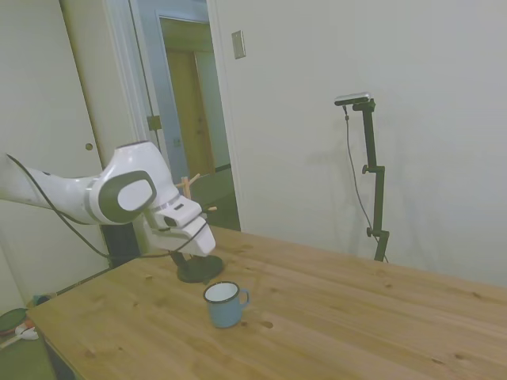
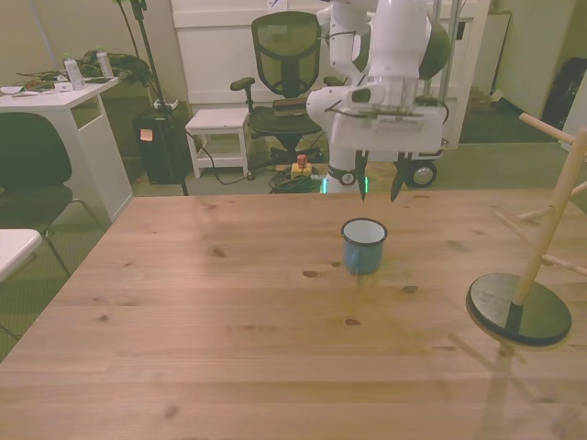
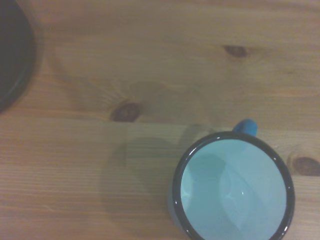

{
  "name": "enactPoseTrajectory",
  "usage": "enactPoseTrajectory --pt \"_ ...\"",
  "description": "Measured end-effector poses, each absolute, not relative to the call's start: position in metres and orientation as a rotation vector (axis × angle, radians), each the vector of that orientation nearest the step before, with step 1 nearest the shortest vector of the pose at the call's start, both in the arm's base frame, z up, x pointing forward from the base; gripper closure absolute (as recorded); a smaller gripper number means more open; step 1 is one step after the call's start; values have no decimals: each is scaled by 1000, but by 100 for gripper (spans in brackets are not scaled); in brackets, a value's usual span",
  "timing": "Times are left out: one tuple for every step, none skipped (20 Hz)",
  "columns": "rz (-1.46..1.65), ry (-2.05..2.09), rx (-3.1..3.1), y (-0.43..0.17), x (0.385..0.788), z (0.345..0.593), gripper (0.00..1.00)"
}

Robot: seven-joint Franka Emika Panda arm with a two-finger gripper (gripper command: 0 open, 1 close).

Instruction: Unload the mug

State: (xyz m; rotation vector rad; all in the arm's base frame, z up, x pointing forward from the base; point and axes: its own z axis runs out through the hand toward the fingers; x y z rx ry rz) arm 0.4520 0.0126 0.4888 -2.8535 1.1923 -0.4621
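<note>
The light-blue mug (image 1: 224, 304) (image 2: 364, 244) stands upright on the wooden table, its dark rim and white inside showing. From the wrist view I look straight down into the mug (image 3: 232, 192), with its handle poking out at the rim. My gripper (image 2: 380, 188) hovers above and just behind the mug, fingers apart and open, holding nothing. In the side view the hand (image 1: 184, 226) hangs to the left of the mug, fingers hidden.
A wooden branched stand on a dark round base (image 2: 519, 310) (image 1: 198, 269) rises at the front view's right. Its base edge shows in the wrist view (image 3: 12, 55). An office chair, stool and desk stand beyond the table's far edge.
</note>
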Motion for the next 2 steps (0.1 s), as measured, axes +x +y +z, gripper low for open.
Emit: enactPoseTrajectory --pt "-483 1186 -2848 19 450 497 0" --pt "-497 1173 -2847 27 451 501 0"
